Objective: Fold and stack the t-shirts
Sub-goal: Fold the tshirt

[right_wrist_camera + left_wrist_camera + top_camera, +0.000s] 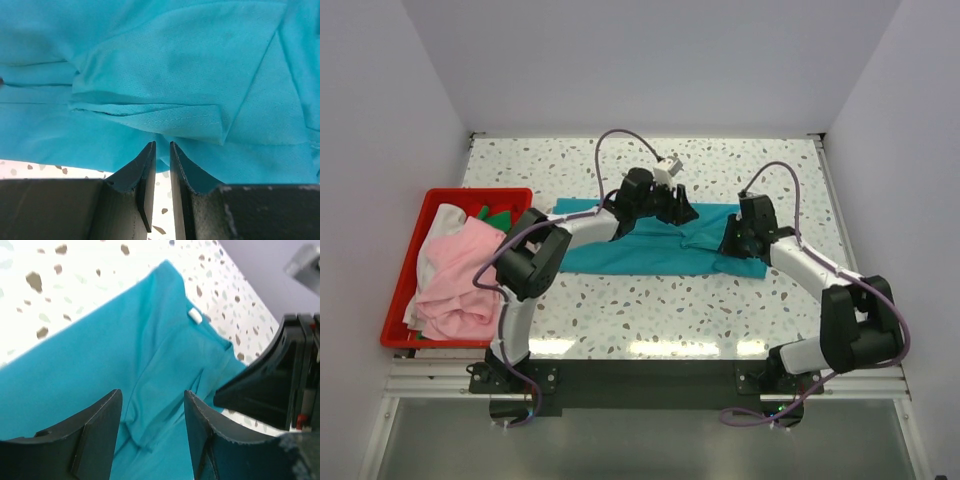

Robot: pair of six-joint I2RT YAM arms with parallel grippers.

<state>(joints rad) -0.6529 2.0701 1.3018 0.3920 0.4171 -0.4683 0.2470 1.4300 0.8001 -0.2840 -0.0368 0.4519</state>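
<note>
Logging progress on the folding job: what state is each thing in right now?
teal t-shirt: lying rumpled on the table
pink t-shirt: crumpled in the red bin
white cloth: bunched in the bin
left gripper: jaws open over the teal t-shirt, empty
right gripper: jaws slightly open over the teal t-shirt's edge, empty

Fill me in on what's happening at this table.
A teal t-shirt lies rumpled on the table, with both of the robot's arms reaching over it. The right tool is slightly open over an edge of the cloth. The left tool hangs open over the shirt, gripping nothing. A pink t-shirt sits piled in the red bin. Nothing is stacked yet.
</note>
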